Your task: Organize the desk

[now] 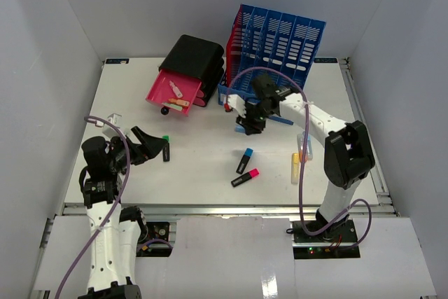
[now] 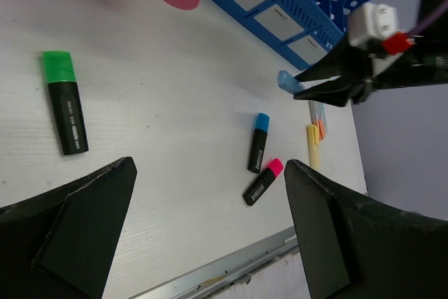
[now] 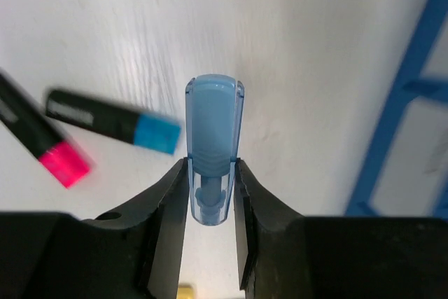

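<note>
The right fingers (image 3: 164, 208) were clenched on a pale blue marker (image 3: 213, 138), its long axis in line with them, over the table (image 1: 203, 166) before the blue rack (image 1: 280, 40); the left fingers (image 2: 77, 236) gaped, well apart.

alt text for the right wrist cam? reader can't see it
The right gripper is shut on a small translucent light-blue plastic piece, which points away from the camera over the white desk. To the left lie a blue-capped highlighter and a pink-capped highlighter, both blurred. Part of a blue file rack runs along the right edge.
</note>
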You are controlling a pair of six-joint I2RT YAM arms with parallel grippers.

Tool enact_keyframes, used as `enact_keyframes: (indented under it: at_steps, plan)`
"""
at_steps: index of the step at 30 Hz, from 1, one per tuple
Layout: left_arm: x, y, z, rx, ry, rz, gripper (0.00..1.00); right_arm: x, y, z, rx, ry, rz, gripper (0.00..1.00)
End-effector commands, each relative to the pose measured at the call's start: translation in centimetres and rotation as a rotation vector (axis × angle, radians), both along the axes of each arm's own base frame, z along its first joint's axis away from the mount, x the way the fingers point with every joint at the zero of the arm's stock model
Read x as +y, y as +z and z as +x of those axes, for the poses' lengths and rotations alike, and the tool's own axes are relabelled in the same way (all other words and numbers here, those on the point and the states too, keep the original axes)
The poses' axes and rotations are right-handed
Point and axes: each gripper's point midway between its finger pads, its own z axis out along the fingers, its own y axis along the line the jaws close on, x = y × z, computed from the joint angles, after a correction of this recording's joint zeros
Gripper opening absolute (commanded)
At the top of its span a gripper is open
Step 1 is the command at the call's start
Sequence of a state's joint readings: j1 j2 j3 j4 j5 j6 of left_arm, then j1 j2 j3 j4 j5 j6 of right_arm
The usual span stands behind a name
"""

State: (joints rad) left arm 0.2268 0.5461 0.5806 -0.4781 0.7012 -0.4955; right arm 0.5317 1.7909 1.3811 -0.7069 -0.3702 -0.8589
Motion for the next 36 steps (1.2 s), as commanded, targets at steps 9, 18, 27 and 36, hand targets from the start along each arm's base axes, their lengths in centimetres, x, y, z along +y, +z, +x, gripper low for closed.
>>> enact_keyframes:
  at_steps: [9,18,27,36]
  plan:
    - [3.0,0.0,1.2,0.057,0.215,0.028,0.98,22.2,15.7,7.4,-0.381,-0.095,0.316,0.08]
    - [2.6,-0.2,1.2,0.063,0.185,0.024,0.98,26.5,19.4,13.9,-0.700,-0.382,0.540,0.08]
    - [2.4,-0.1,1.1,0.058,0.173,0.017,0.98,25.7,16.9,16.6,-0.834,-0.443,0.475,0.17]
    - [1.9,-0.4,1.1,0.080,0.152,-0.010,0.98,25.4,15.6,16.0,-0.809,-0.416,0.452,0.55]
